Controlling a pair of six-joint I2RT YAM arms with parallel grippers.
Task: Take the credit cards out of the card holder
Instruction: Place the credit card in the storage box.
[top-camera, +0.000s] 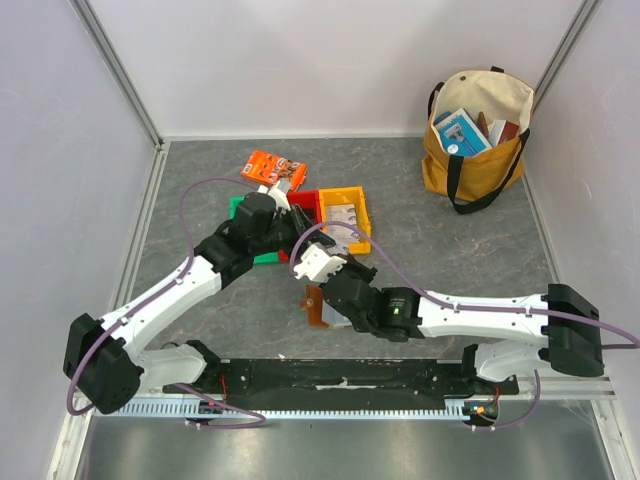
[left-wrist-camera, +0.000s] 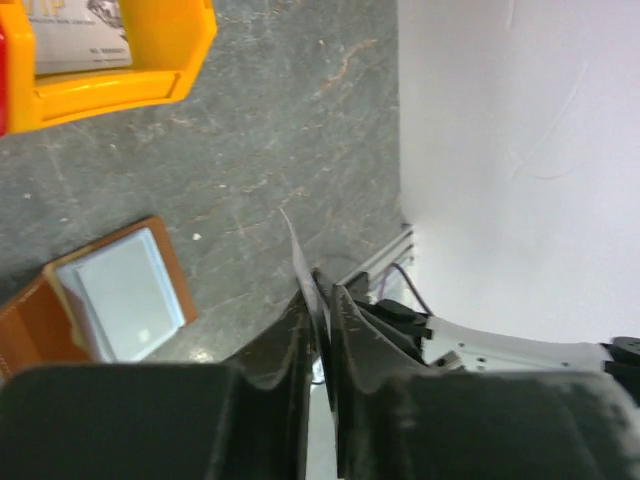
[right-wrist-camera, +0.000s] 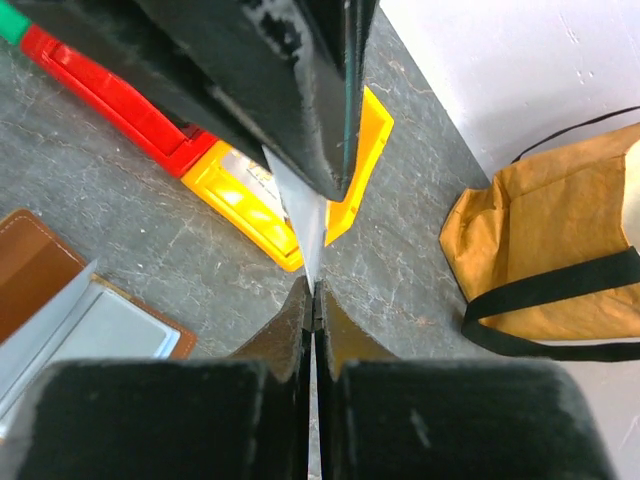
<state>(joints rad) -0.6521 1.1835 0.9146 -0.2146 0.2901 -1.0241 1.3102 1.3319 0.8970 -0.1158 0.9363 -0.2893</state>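
Right gripper (right-wrist-camera: 314, 298) closed empty near thin silvery credit card (right-wrist-camera: 300, 215), left gripper (left-wrist-camera: 322, 295) clamped on the same card, small brown leather card holder (left-wrist-camera: 115, 300) lying open nearby on grey stone-patterned table (left-wrist-camera: 300, 110).

a: light is soft and even from above in all 3 views. the table (top-camera: 450, 250) under the arms carries only faint, diffuse shadows.

b: any glare?

a: a mild sheen on the yellow bin (left-wrist-camera: 120, 90) up and left of the left claw (left-wrist-camera: 322, 290). the white wall (left-wrist-camera: 500, 120) to its right is almost washed out.

b: focus?

a: both wrist views blur close in. the dark fingers (right-wrist-camera: 285, 330) of the right claw (right-wrist-camera: 313, 292) are soft, grainy masses along the bottom. the credit card (right-wrist-camera: 300, 220) pinched by the left claw is a pale sliver just ahead. the overhead view is sharp throughout.
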